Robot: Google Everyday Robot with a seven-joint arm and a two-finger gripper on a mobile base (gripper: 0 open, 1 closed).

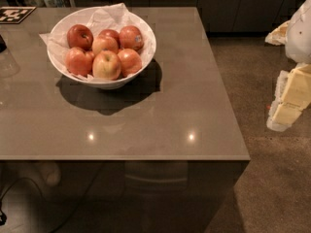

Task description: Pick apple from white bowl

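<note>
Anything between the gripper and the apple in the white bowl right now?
Nothing visible. The gripper hangs beyond the table's right edge, and only bare brown tabletop lies between it and the wide white paper-lined bowl. The orange-red, yellow-streaked apple sits at the bowl's front, touching neighbouring apples on both sides.

Seven apples (107,65), one white bowl (116,83) — one hand (286,108), far right.

We see a glossy smooth tabletop (194,106), smooth white bowl (103,83), crumpled paper lining (104,16), softly shiny apples (107,64), our gripper (287,106) matt cream at the right edge, rough speckled floor (272,178).
</note>
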